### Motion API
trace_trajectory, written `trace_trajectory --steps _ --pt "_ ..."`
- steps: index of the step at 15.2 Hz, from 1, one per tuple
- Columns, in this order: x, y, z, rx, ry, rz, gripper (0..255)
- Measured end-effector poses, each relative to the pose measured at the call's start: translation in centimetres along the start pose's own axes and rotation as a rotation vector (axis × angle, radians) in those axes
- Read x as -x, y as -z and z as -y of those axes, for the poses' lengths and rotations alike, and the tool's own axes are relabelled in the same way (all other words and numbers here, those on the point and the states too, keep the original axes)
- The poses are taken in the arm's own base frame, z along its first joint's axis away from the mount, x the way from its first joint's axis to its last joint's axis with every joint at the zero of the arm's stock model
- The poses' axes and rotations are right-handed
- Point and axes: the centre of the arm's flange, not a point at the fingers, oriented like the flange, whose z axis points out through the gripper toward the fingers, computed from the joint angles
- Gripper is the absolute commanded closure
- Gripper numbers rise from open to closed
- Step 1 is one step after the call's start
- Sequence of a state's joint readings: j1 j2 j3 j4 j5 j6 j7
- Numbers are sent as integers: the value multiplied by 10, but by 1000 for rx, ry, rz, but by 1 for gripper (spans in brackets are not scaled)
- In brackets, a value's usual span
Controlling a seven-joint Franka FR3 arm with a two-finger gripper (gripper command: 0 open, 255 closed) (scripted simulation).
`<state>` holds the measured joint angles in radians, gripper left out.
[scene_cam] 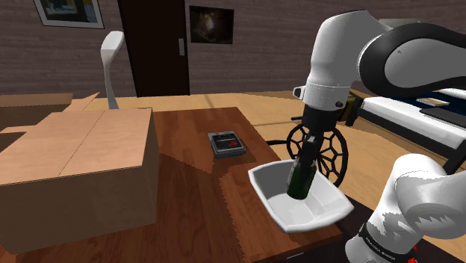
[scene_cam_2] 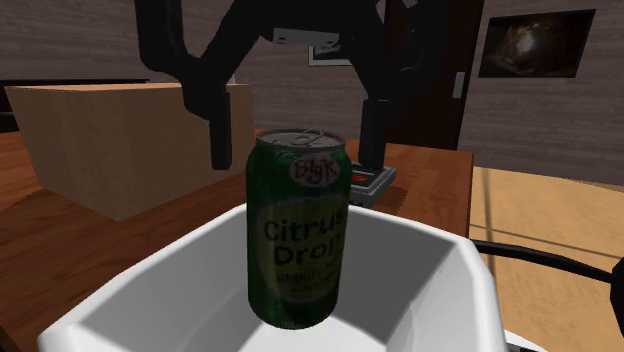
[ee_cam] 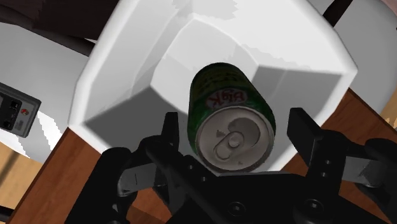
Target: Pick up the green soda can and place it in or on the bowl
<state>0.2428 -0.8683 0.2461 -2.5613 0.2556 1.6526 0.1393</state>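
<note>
Green soda can [scene_cam_2: 298, 240] stands in the white bowl [scene_cam_2: 440, 270], between wide-open fingers [ee_cam: 304, 130] that hold nothing; the gripper [ee_cam: 235, 126] points down.

A white bowl [scene_cam: 328, 211] sits at the wooden table's [scene_cam: 198, 198] near corner, toward the shoulder view's right, with a dark green can [scene_cam: 302, 181] standing inside it. The black gripper [scene_cam: 308, 155] hangs directly over the can's top. A small grey device [scene_cam: 226, 145] (red marks on its face) lies mid-table, and a large cardboard box [scene_cam: 75, 172] occupies the left side
</note>
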Motion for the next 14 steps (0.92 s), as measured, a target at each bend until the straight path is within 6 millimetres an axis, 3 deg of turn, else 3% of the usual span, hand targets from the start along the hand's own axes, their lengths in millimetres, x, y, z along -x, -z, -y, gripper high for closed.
trace_trajectory --steps 5,10,14 --pt "0 0 0 0 0 0 0" --pt "-1 44 2 0 0 -1 0" --pt "0 50 0 0 0 0 0"
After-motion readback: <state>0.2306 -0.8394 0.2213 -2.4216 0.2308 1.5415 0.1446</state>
